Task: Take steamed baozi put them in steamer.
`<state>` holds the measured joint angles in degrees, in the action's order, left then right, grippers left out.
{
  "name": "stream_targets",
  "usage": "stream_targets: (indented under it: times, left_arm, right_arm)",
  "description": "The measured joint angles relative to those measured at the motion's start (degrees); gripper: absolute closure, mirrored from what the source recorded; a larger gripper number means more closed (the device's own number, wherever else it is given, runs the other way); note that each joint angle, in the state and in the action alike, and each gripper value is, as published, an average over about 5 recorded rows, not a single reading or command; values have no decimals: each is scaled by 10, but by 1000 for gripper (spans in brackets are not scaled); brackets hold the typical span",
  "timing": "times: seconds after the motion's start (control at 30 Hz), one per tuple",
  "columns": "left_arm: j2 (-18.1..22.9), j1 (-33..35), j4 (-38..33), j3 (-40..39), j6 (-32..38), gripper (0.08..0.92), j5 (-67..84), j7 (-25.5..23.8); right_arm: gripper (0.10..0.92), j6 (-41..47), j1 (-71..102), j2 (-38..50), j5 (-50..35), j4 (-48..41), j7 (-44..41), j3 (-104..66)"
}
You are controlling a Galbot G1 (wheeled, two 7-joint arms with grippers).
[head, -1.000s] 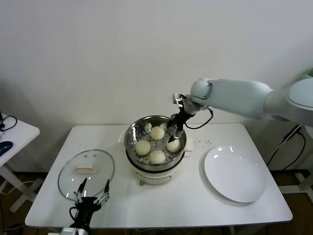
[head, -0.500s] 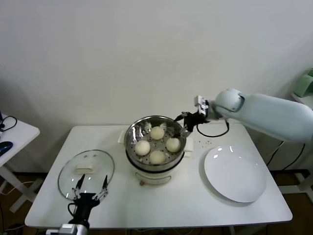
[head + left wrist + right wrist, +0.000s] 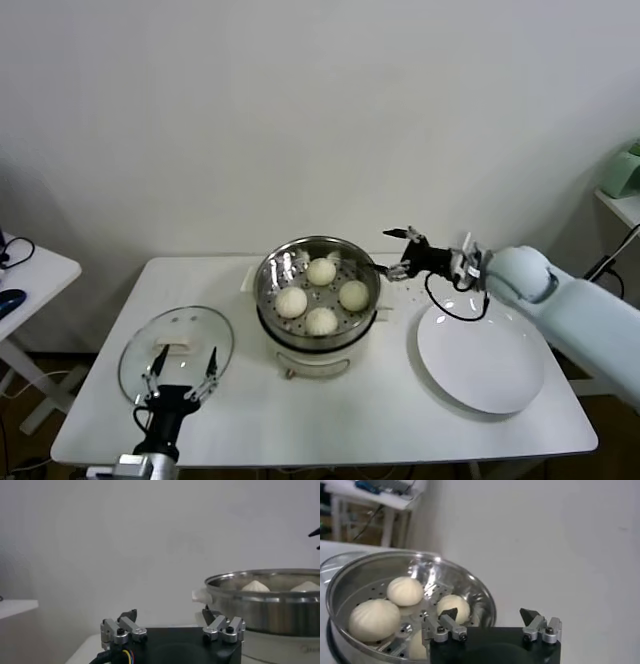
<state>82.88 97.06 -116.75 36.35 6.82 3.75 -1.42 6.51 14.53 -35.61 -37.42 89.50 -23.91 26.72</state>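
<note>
The steamer (image 3: 318, 300) stands mid-table, a shiny steel pot on a white base. Several off-white steamed baozi (image 3: 321, 271) lie on its perforated tray. My right gripper (image 3: 393, 253) hangs open and empty just right of the steamer's rim, fingers pointing toward it. In the right wrist view the right gripper (image 3: 489, 613) is wide apart, with the baozi (image 3: 406, 590) inside the steamer (image 3: 470, 580) beyond. My left gripper (image 3: 186, 355) stands open near the table's front left; in the left wrist view it (image 3: 169, 613) holds nothing, with the steamer (image 3: 270, 605) off to one side.
A flat glass lid (image 3: 190, 330) lies on the table's left, under my left gripper. A bare white plate (image 3: 481, 355) lies at the right. A small side table (image 3: 30, 270) stands beyond the left edge. A white wall runs behind.
My right arm has drawn back from over the steamer to the right and come up higher, gripper still open. The left gripper shifted only slightly.
</note>
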Motion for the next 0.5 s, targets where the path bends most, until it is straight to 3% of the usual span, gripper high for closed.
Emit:
stream_targets:
  times: [0.23,0.5]
  left_arm:
    - [-3,-3,-5,4,-2,177,1,-3]
    - [-8,-6,-11,13,-12,177,12,-13]
  right_arm:
    - [203,-27,236,-53,67,53,26,-258]
    - [203,-66,438,-190,131,105,32,-475]
